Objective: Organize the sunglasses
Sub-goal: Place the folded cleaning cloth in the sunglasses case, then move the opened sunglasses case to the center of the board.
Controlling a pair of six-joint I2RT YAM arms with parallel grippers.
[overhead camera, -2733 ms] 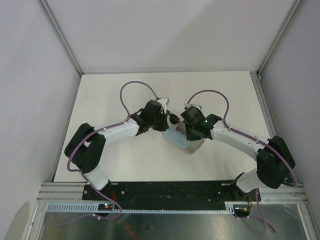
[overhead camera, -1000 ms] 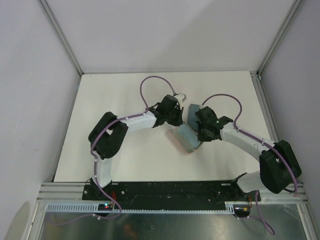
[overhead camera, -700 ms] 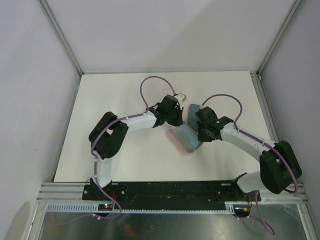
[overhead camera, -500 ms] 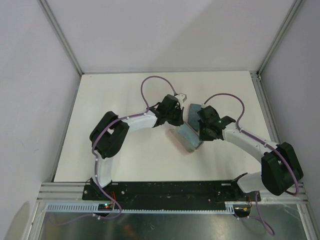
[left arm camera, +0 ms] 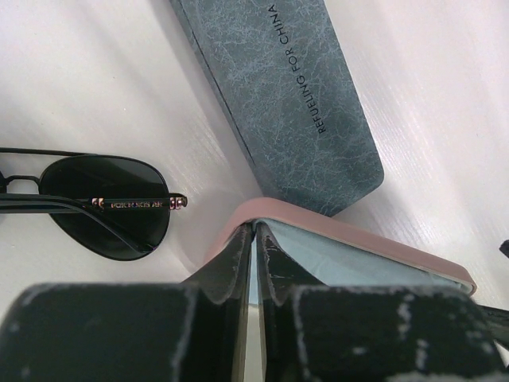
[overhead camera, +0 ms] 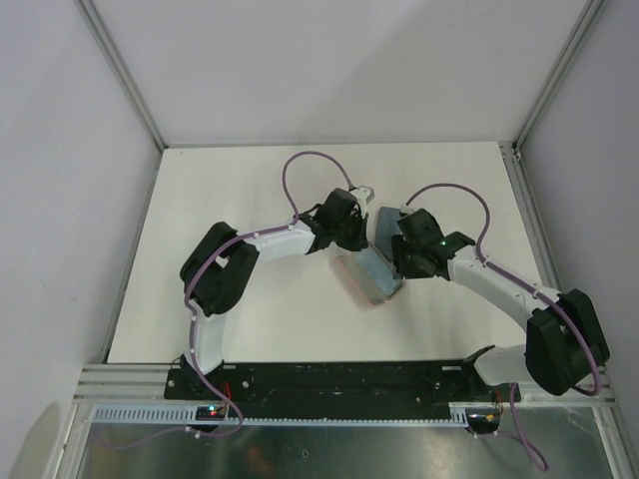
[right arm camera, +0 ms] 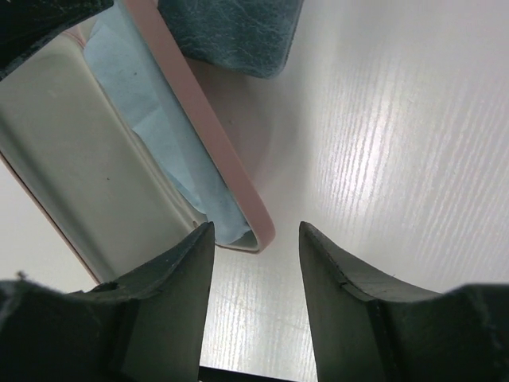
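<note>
Since a second back my right gripper (right arm camera: 254, 267) has let go and spread. Its jaws now stand apart over one rounded end of the oblong pink hard-shell case (right arm camera: 219, 151), holding nothing. That arm's elbow has swung a little outward, while my left arm has barely stirred. My left gripper (left arm camera: 256, 239) is drawn almost together, only a thin slit showing, nipped on the pink case's rim. The case lies open, with a folded light-blue cloth (left arm camera: 342, 256) inside and no glasses in it that I can see. Just beside the case, on its left as my left wrist looks, the thin black wire-framed sunglasses with dark teardrop lenses (left arm camera: 111, 203) lie on the white table (left arm camera: 445, 95), apart from the rim. Their long axis runs crosswise to my reach, in line with the way my left fingers close. I judge the left arm much the nearer, and it would need a wrist turn to take the frame across its narrow way. Beyond the pink case lies a shut blue-grey marbled oblong case (left arm camera: 286, 95), its rounded end close against the pink rim. The white pair is out of sight.
</note>
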